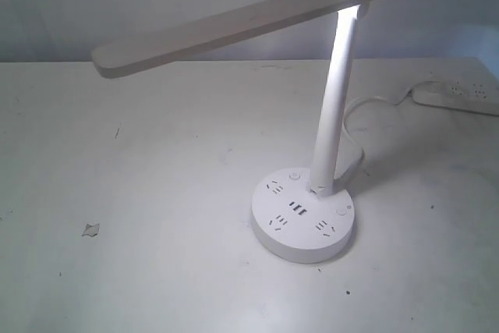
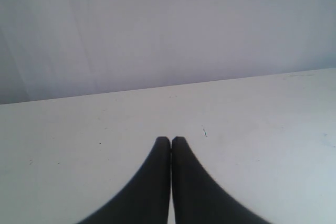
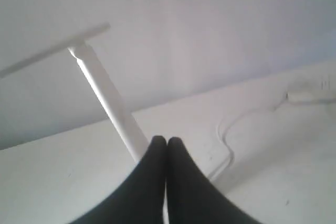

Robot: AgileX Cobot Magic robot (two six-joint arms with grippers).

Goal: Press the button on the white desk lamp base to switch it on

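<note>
The white desk lamp [image 1: 335, 107] stands right of centre on the table in the exterior view, its flat bar head [image 1: 242, 23] reaching left and its pole brightly lit near the top. Its round lamp base [image 1: 303, 217] shows socket holes, USB slots and two small buttons [image 1: 294, 178] [image 1: 341, 210]. Neither arm appears in that view. In the right wrist view my right gripper [image 3: 166, 140] is shut and empty, with the lamp pole [image 3: 110, 103] just beyond its tips; the base is hidden behind the fingers. My left gripper [image 2: 170, 140] is shut over bare table.
A white power strip [image 1: 460, 97] lies at the back right, and the lamp's cord [image 1: 366, 107] loops from it to behind the base; the cord [image 3: 226, 145] and strip [image 3: 310, 94] also show in the right wrist view. A small scrap [image 1: 91, 229] lies at the left.
</note>
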